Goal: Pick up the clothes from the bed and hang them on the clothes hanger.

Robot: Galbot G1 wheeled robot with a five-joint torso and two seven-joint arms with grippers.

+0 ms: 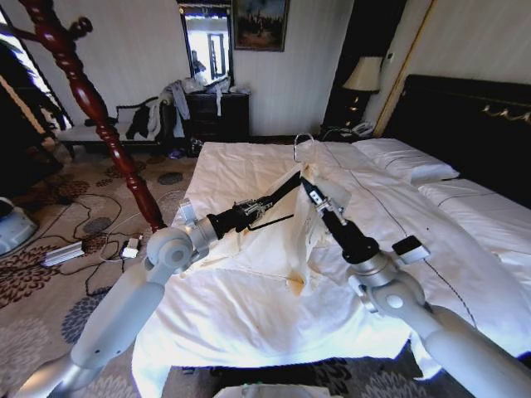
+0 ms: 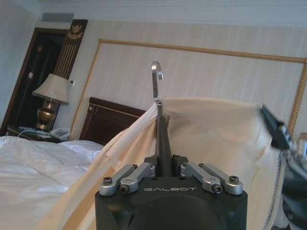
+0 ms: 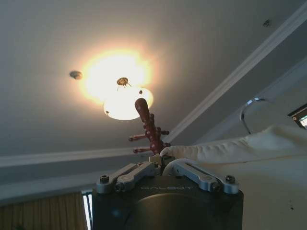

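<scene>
- The left gripper [image 1: 280, 196] is raised above the bed [image 1: 465, 224], over the middle of the white quilt. Its jaws are closed tight on the black body of the clothes hanger [image 1: 286, 189].
- In the left wrist view, the hanger stands upright from between the closed fingers [image 2: 139, 171], and its silver hook [image 2: 156, 79] points up in front of the striped wall.
- The clothes [image 1: 278, 240], one pale cream-yellow garment, are draped over the hanger and fall down from it to the quilt of the bed. The lower part lies in folds on the quilt.
- The right gripper [image 1: 312, 194] is just beside the hanger, on the side toward the black headboard [image 1: 473, 124]. Its jaws are closed on a fold of the garment near the hanger's shoulder; in the right wrist view the cream fabric [image 3: 230, 148] comes out from between its fingers [image 3: 184, 167].
- The two grippers are very near each other above the bed, with the garment between and below them.
- The reddish wooden pole [image 1: 91, 108] stands on the carpet beside the bed, on the side away from the headboard, well apart from the hanger.
</scene>
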